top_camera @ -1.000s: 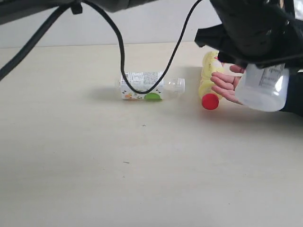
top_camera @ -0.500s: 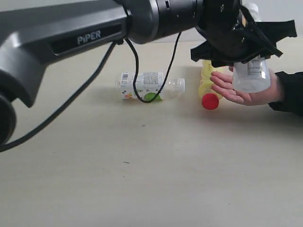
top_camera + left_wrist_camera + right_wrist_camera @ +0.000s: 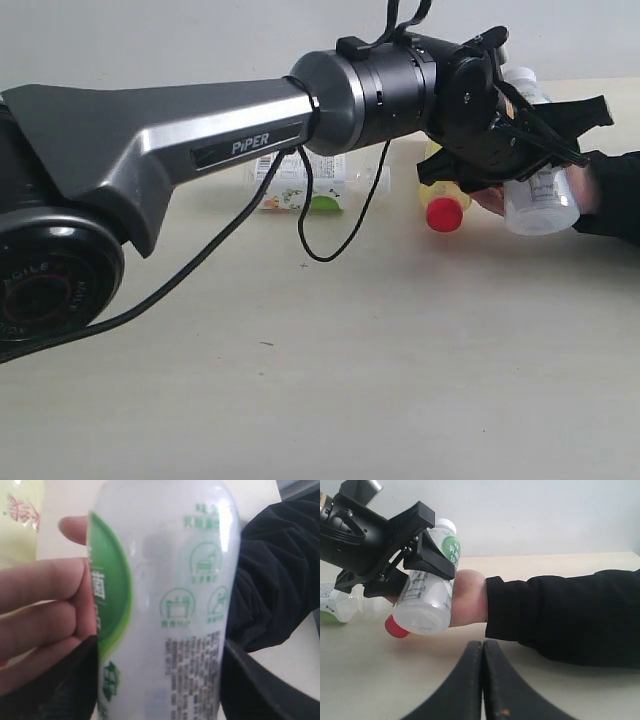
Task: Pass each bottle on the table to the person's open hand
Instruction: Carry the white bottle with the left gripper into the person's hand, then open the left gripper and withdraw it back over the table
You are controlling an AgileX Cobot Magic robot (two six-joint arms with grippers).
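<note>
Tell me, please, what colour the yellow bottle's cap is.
Red cap, clearest in the exterior view.

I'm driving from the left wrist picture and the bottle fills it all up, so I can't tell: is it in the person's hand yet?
Observer: The right wrist view shows the white-green bottle lying against the palm of the open hand, with the left gripper holding it, jaws clamped around it.
Operator: Are there more bottles to give?
Observer: Yes, two lie on the table: a yellow bottle with a red cap beside the hand, and a small clear bottle partly behind the left arm.
Operator: What's my other arm doing?
Observer: The right gripper is empty, jaws shut, pointing toward the person's sleeve.
</note>
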